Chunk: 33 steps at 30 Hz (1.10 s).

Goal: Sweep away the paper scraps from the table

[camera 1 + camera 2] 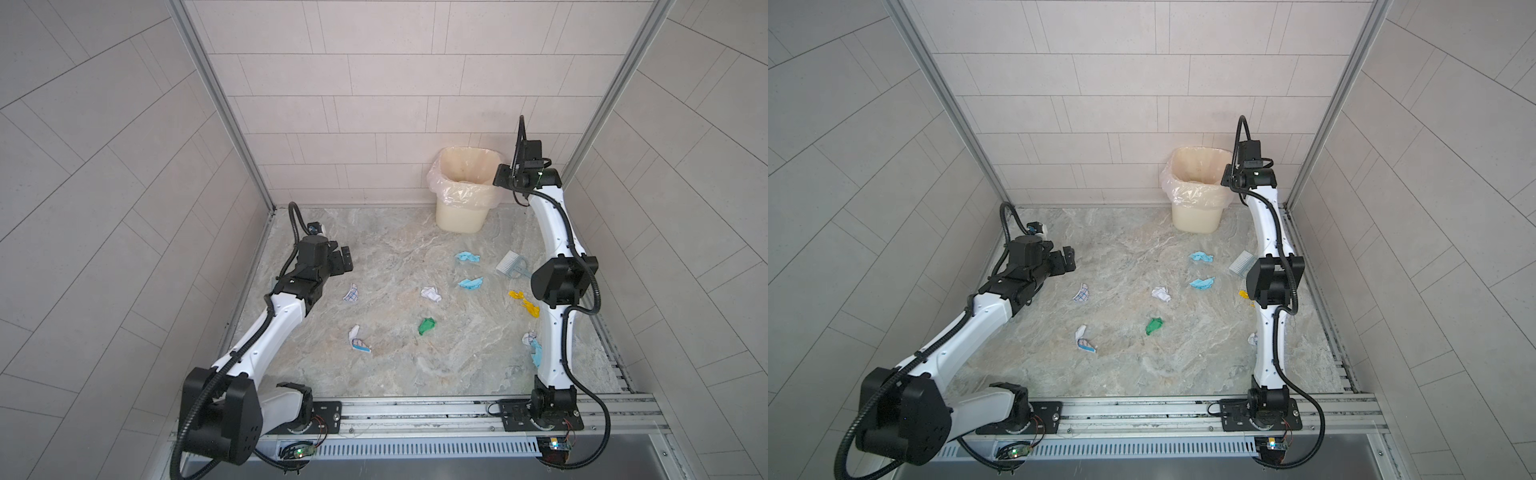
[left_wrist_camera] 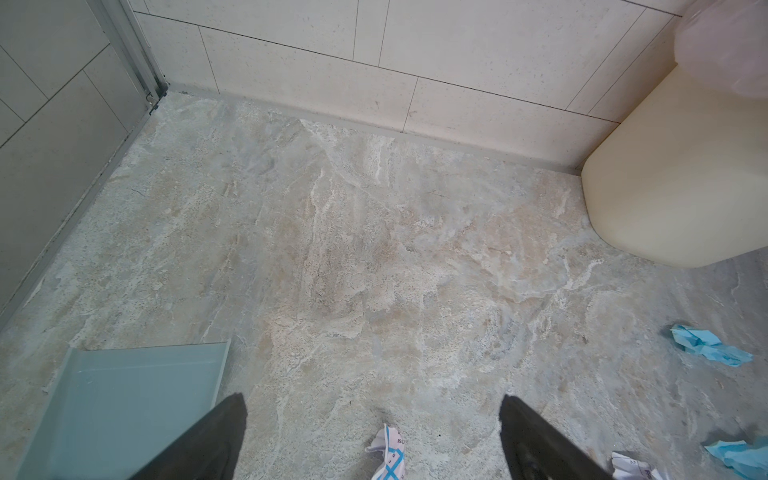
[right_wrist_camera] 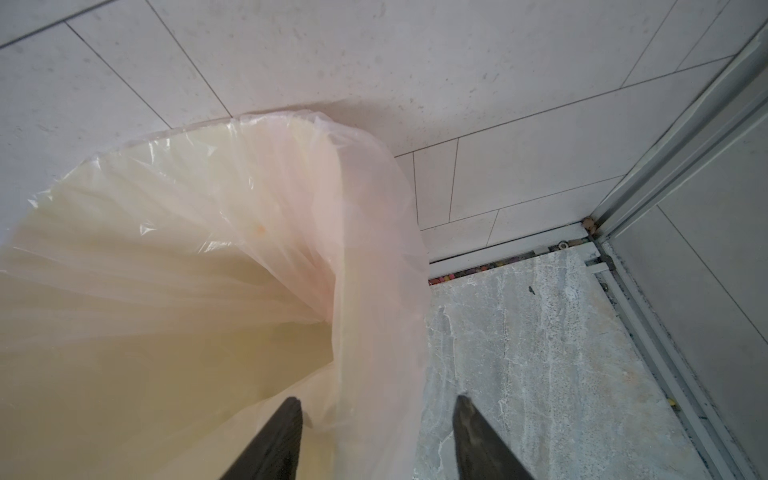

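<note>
Left gripper (image 2: 374, 401): jaws spread wide, empty, over the far-left surface (image 1: 395, 374), beside the dustpan (image 2: 124, 399).
Right gripper (image 3: 378, 401): jaws partly apart, holding nothing, above the rim of the lined bin (image 1: 459, 216), far right.
Paper scraps (image 1: 427, 325): scattered across the surface's middle and right.
Brush (image 1: 510, 264): lying right, near the blue scraps.

The table (image 1: 415, 374) looks like matt, veined stone, the paper scraps (image 1: 430, 294) are crumpled paper, the far bin (image 1: 459, 217) is smooth cream plastic under a thin, glossy, wrinkled film liner (image 1: 462, 195), the dustpan (image 2: 124, 399) is smooth pale plastic, and the walls (image 1: 374, 83) are matt speckled tile.
</note>
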Tool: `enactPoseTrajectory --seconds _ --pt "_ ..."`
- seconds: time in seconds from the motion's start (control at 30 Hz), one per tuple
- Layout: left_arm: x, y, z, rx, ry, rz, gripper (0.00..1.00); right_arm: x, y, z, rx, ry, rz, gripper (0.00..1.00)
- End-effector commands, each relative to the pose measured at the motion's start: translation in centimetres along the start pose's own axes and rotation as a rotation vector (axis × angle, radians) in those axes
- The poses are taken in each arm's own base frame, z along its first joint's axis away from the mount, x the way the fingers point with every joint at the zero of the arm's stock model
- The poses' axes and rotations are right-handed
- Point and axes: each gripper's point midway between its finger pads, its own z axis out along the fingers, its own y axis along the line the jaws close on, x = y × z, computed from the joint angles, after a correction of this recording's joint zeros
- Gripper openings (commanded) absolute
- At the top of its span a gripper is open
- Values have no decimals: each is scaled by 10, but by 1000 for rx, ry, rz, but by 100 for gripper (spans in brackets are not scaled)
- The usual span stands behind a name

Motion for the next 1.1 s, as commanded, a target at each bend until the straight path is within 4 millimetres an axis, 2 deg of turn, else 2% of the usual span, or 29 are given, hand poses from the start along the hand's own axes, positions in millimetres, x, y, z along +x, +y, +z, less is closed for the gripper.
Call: enactPoseTrajectory --seconds 0.0,0.23,0.7,0.83,1.07 --pt "-15 -5 -4 8 -29 -21 100 3 5 10 -28 7 27 55" --pt "-12 -6 -2 5 -20 -15 100 3 10 13 -47 1 34 37" --pt "-11 -4 -4 -6 -23 -14 100 13 25 14 -93 32 18 9" --pt "-10 -3 -5 -11 -24 -14 100 14 32 11 -111 39 13 8" --pt "-9 0 -7 -22 -29 -12 100 21 55 3 -171 59 -2 8"
